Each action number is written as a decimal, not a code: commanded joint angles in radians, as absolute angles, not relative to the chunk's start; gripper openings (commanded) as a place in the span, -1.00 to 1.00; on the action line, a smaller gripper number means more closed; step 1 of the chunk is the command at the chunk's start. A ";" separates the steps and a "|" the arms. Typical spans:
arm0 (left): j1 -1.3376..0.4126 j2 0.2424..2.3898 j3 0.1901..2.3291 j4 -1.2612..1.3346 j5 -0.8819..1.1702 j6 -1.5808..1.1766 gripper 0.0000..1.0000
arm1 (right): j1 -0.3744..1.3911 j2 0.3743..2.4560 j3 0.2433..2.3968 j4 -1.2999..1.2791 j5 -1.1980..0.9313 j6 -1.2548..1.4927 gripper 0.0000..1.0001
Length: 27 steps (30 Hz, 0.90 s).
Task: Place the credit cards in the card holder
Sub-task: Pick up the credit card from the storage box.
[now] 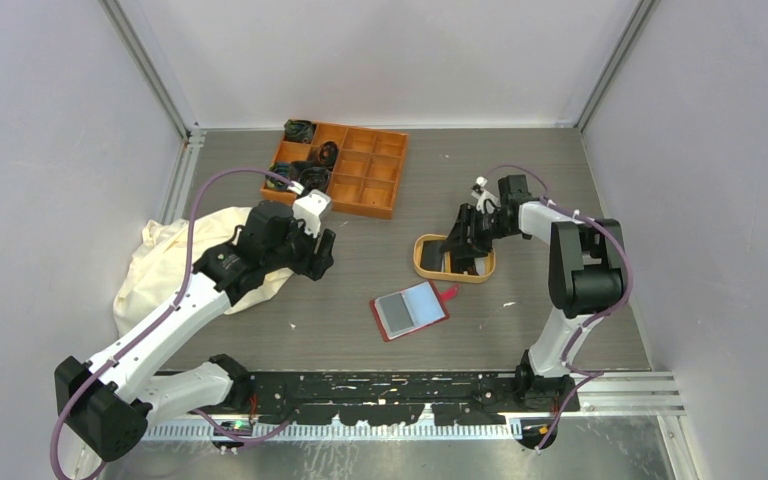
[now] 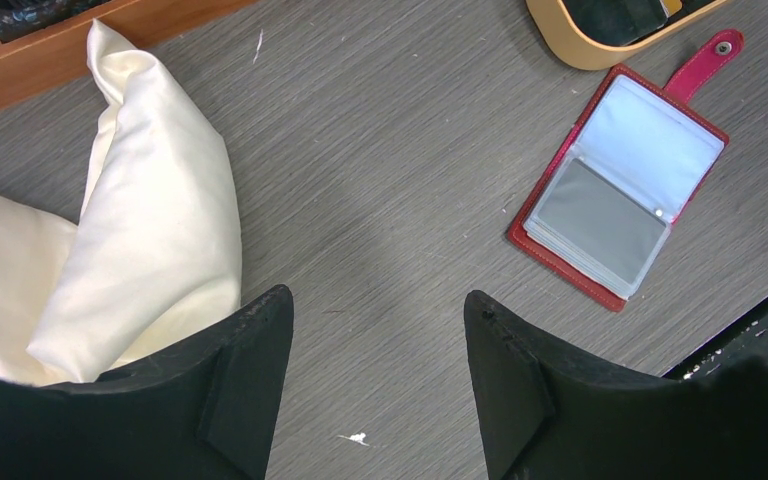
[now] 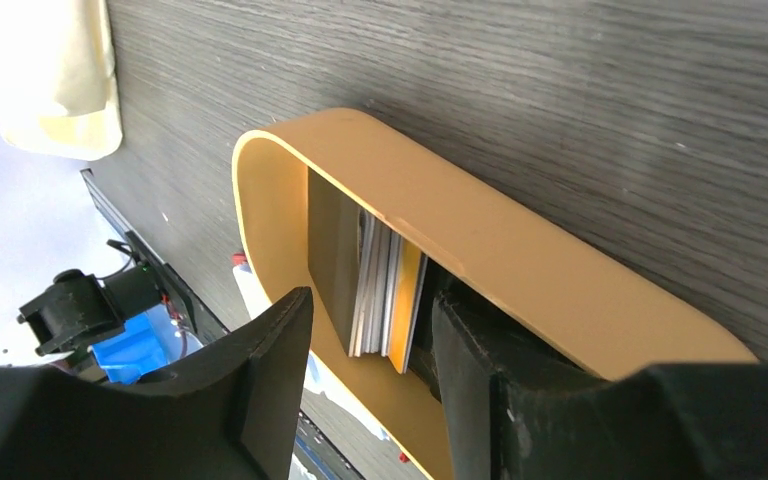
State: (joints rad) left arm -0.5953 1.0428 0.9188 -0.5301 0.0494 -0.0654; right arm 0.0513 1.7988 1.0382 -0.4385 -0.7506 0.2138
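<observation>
Matt wood-grain table (image 2: 390, 150), soft cream cloth (image 2: 160, 220), leathery red card holder (image 2: 615, 190)

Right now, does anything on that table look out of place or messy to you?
Two things. The credit cards stand on edge in a bunch inside the tan tray rather than lying flat. And a cream cloth lies crumpled in a heap on the left.

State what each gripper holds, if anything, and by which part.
Left gripper: open, holds nothing. Right gripper: its fingers straddle the stack of credit cards standing on edge in the tan tray; whether they clamp it cannot be told.
</observation>
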 commanded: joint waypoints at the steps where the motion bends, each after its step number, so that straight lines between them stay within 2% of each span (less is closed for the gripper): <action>1: -0.595 1.037 0.951 -0.518 0.062 -0.049 0.27 | 0.070 1.825 1.057 -0.383 -0.762 0.243 0.07; 13: -0.595 1.036 0.951 -0.518 0.063 -0.048 0.27 | 0.076 1.798 1.000 -0.196 -0.975 0.392 -0.01; 23: -0.594 1.040 0.951 -0.518 0.068 -0.049 0.27 | 0.106 1.849 1.007 -0.220 -0.948 0.375 -0.07; 27: -0.595 1.043 0.950 -0.518 0.067 -0.049 0.27 | 0.148 1.855 1.046 -0.324 -0.842 0.289 0.10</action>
